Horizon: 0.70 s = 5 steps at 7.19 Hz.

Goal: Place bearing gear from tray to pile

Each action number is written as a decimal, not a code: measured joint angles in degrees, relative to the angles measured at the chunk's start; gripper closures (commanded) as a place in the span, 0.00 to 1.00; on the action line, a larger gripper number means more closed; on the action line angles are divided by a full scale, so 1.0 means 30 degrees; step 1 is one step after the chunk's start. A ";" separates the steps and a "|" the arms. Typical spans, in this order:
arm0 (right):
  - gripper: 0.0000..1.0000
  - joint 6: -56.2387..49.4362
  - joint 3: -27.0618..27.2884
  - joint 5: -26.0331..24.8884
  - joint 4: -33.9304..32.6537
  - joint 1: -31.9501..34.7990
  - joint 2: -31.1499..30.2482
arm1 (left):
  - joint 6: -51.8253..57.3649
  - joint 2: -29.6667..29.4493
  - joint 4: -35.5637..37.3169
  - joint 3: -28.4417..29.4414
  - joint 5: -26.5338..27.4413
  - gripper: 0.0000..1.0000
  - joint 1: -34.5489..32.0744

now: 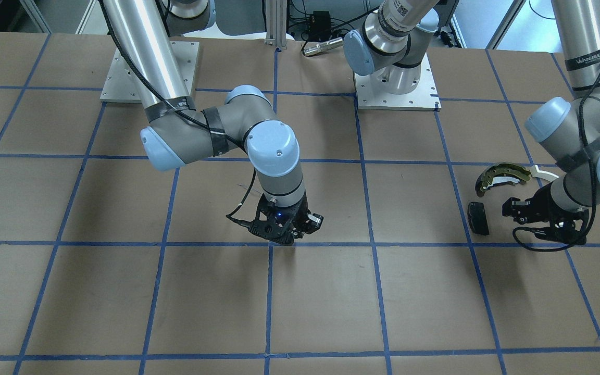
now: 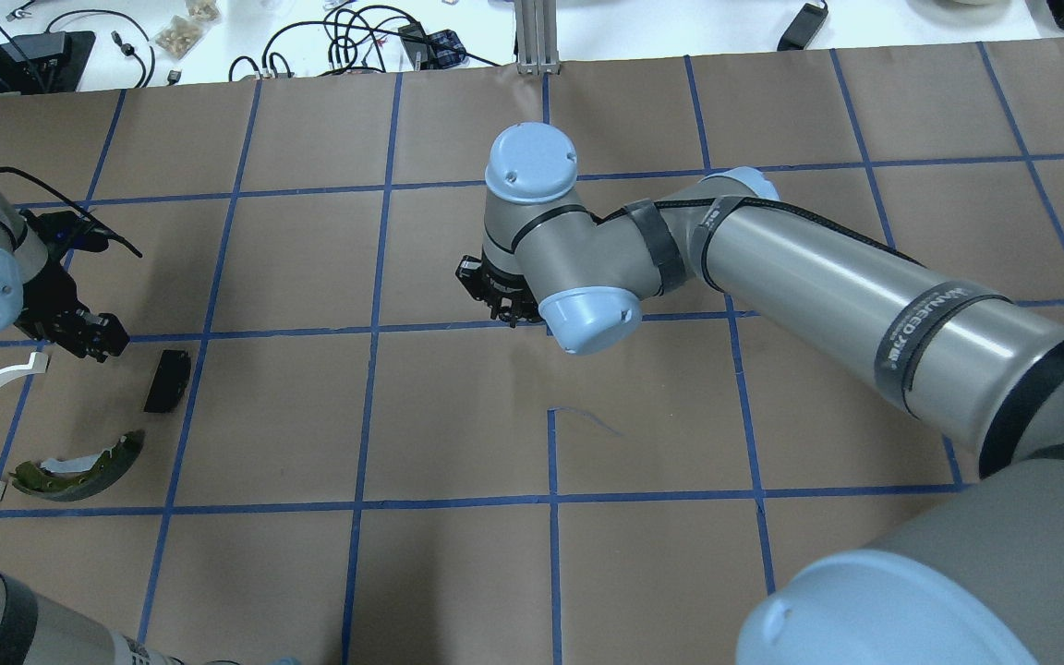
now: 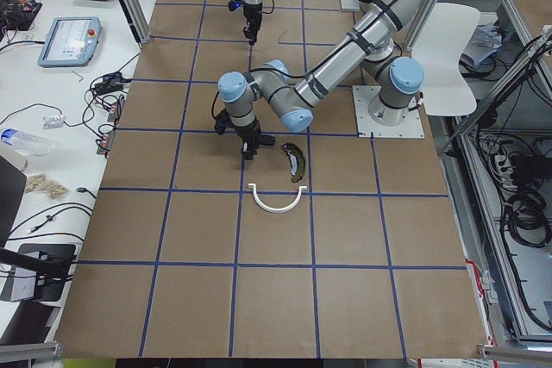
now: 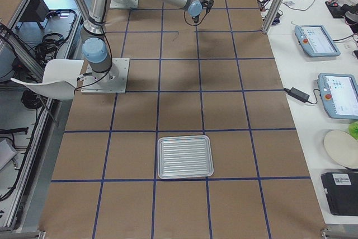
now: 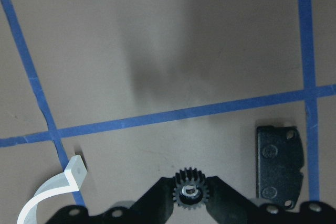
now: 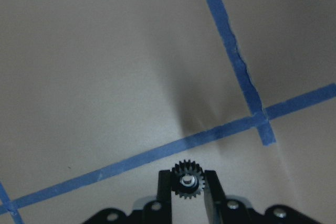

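- Bearing gear (image 5: pixel 191 191): a small black toothed wheel with a pale hub, clamped between the two fingers (image 5: pixel 157 199) of the left gripper (image 2: pixel 100 334).
- The left gripper points down at the pile. In its wrist view the black pad (image 5: pixel 280 166) lies near the gear on one side, and the squared end of the white arc (image 5: pixel 58 192) lies on the other.
- The gear is held clear of the paper.
- The pile lies on the table (image 2: pixel 458 573), brown paper gridded with blue tape. The black pad, the white arc and the olive brake shoe (image 2: pixel 79 469) lie near each other, and the shoe's tip is just beside one end of the arc.
- A second bearing gear (image 6: pixel 187 179) of the same look is pinched in the right gripper (image 6: pixel 187 186), which hangs over a blue tape line near the table's middle, well apart from the pile.
- The tray (image 4: pixel 159 158), ridged metal, sits toward the table's end on the robot's right, far from both grippers.
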 measured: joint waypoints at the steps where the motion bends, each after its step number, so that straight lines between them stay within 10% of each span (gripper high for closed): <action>1: 0.04 -0.0046 -0.0098 -0.0503 -0.0079 0.0112 0.0157 | 0.0458 0.0063 0.0055 -0.0468 -0.0036 1.00 0.0438; 5: 0.00 -0.4203 -0.1036 -0.2133 0.2327 -0.1920 -0.2023 | 0.1324 0.0061 -0.0124 -0.0876 -0.0314 1.00 0.1035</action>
